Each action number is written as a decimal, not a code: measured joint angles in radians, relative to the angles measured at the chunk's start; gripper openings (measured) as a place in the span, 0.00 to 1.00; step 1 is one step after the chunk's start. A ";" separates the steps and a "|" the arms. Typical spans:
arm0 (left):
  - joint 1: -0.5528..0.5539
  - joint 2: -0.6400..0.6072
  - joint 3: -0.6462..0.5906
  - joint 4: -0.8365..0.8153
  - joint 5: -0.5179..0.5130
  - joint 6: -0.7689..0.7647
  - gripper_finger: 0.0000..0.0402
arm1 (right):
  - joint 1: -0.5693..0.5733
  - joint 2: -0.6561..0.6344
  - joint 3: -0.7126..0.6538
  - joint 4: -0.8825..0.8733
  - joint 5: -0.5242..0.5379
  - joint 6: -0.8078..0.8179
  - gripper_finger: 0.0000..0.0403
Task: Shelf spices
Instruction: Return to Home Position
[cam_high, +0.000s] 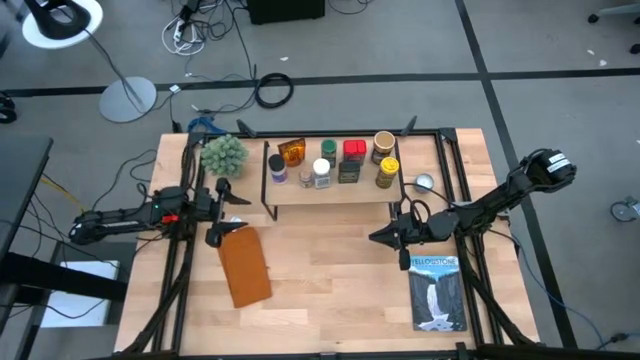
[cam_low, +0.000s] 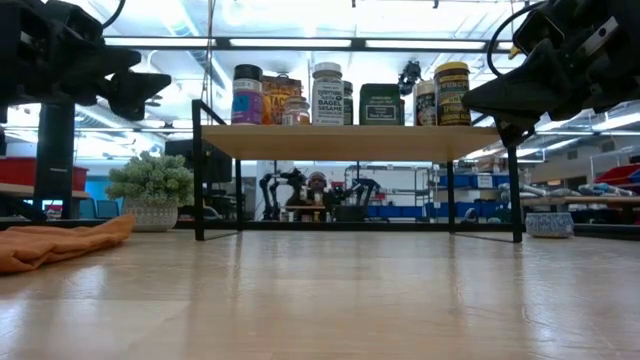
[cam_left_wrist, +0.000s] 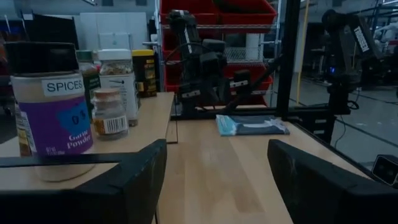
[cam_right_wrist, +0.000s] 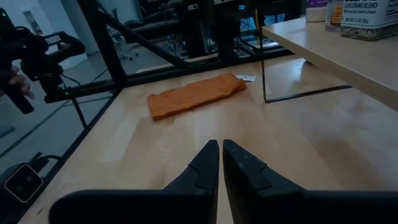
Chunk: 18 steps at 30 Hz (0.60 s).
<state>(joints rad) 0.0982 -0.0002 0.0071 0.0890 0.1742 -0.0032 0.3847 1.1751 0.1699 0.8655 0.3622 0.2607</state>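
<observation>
Several spice jars (cam_high: 335, 162) stand on the shelf's wooden top board (cam_high: 330, 192); in the low view they line up along the board (cam_low: 350, 141) on black wire legs. My left gripper (cam_high: 240, 211) hangs open at the shelf's left end, level with the board; its wrist view shows a purple-labelled jar (cam_left_wrist: 53, 118) close ahead. My right gripper (cam_high: 375, 238) is shut, in front of the shelf's right end, above the bare tabletop, pointing left (cam_right_wrist: 220, 163). Neither gripper touches anything.
An orange-brown flat cloth lies front left of the shelf. A blue-and-white book (cam_high: 437, 291) lies at the front right. A small potted plant (cam_high: 223, 156) stands left of the shelf, and a small round dish (cam_high: 425, 182) sits to its right.
</observation>
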 joint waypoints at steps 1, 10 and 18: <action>0.000 0.000 0.000 0.000 0.000 0.000 0.71 | 0.000 0.000 0.000 0.000 0.000 0.000 0.06; 0.000 0.000 0.000 0.037 0.012 -0.022 0.71 | 0.000 0.000 0.000 0.025 -0.003 0.003 0.06; 0.000 0.000 0.000 0.038 0.017 -0.037 0.71 | 0.001 -0.055 -0.020 0.023 -0.072 -0.001 0.06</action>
<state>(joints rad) 0.0978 -0.0002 0.0071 0.1269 0.1912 -0.0407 0.3857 1.1206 0.1496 0.8885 0.2906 0.2596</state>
